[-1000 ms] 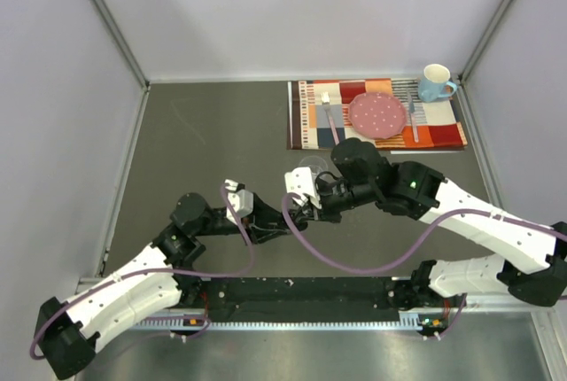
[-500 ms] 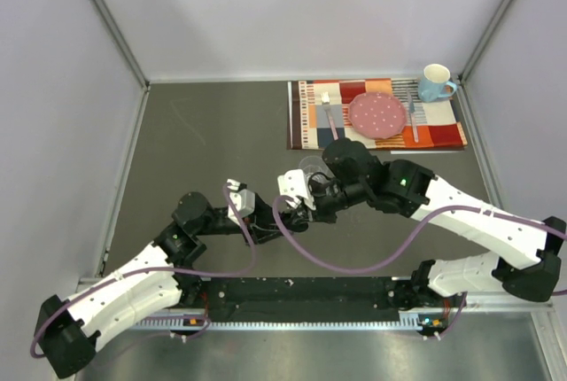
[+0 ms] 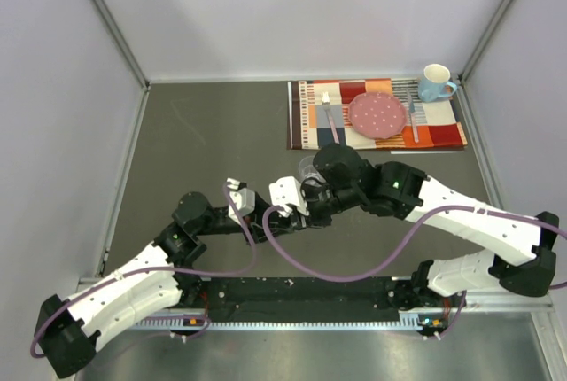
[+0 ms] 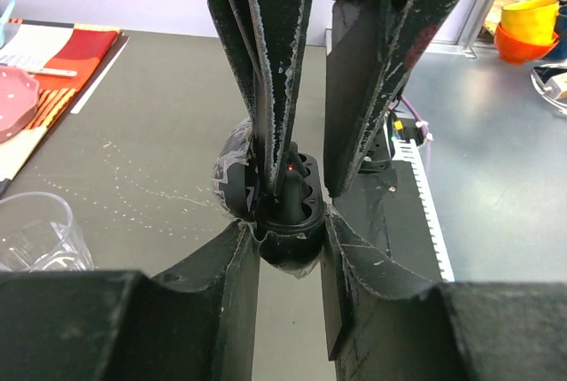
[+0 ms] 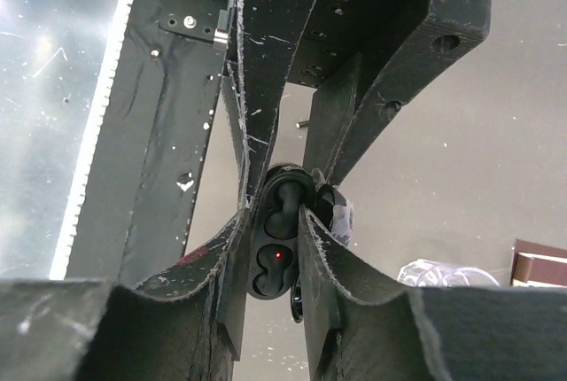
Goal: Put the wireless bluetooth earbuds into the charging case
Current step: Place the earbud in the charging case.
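Observation:
The black charging case (image 4: 288, 244) lies open between my left gripper's (image 4: 288, 221) fingers, which are shut on its sides. One earbud (image 4: 291, 184) stands stem-up in a well, a red light glowing beside it. My right gripper (image 5: 275, 214) hangs right over the case (image 5: 275, 270), jaws slightly apart, straddling the seated earbud (image 5: 285, 199) without pinching it. The other well (image 5: 277, 255) shows only the red light. In the top view both grippers meet at mid-table (image 3: 275, 220), and the case is hidden beneath them.
A clear plastic cup (image 3: 310, 168) stands just behind the grippers on the grey table. At the back right, a striped placemat (image 3: 310, 120) carries a pink plate (image 3: 376, 113), a fork and a blue mug (image 3: 435, 82). A black rail (image 3: 301, 292) runs along the near edge.
My right arm has barely moved and is still over the case in the left gripper. Its jaws have parted a little. The left arm has stayed put.

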{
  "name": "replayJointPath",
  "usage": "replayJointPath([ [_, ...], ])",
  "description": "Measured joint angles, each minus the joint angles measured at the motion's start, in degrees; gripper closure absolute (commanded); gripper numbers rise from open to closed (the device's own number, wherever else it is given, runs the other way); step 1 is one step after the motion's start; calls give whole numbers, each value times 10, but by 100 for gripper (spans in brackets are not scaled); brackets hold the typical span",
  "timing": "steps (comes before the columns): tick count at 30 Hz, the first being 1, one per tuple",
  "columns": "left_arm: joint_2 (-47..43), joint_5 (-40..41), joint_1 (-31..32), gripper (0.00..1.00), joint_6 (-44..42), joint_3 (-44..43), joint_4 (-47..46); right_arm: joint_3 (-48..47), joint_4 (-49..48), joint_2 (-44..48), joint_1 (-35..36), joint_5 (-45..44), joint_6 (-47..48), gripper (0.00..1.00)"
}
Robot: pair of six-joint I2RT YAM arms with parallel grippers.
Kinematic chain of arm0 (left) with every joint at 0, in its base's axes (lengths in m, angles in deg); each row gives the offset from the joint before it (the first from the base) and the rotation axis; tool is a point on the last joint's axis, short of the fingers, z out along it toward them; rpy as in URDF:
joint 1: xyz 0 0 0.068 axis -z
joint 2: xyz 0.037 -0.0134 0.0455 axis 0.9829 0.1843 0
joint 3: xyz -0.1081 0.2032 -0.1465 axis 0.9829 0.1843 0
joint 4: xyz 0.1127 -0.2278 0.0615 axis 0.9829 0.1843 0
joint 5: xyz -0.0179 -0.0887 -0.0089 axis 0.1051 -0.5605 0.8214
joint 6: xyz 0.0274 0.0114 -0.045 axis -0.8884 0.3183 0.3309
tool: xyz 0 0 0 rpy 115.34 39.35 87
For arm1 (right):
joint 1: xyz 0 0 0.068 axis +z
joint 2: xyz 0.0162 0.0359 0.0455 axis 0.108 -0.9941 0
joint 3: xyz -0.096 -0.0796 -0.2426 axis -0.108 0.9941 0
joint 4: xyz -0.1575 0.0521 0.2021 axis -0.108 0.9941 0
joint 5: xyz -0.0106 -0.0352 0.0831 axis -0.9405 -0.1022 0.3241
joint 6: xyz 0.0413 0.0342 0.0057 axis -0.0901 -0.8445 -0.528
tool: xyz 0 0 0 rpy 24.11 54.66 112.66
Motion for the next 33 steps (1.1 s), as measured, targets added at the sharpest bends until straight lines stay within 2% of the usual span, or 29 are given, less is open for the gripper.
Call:
replayJointPath([
  [11, -1, 24, 0, 100, 0, 0, -10, -14, -3, 9, 3, -14, 3, 63],
  [17, -10, 41, 0, 100, 0, 0, -11, 10, -52, 70, 3, -25, -7, 60],
  [18, -11, 44, 0, 100, 0, 0, -11, 18, -66, 84, 3, -28, -10, 59],
  [20, -13, 52, 0, 100, 0, 0, -12, 36, -99, 113, 3, -37, -23, 49],
  [23, -19, 66, 0, 100, -1, 0, -11, 75, -157, 158, 3, -76, -57, 40],
  [27, -30, 86, 0, 100, -4, 4, -12, 108, -213, 181, 3, -183, -136, 28],
  [30, -36, 101, 0, 100, -6, 6, -11, 118, -233, 176, -2, -255, -205, 25],
  [33, -44, 116, 0, 100, -7, 6, -11, 122, -233, 162, -31, -275, -291, 23],
])
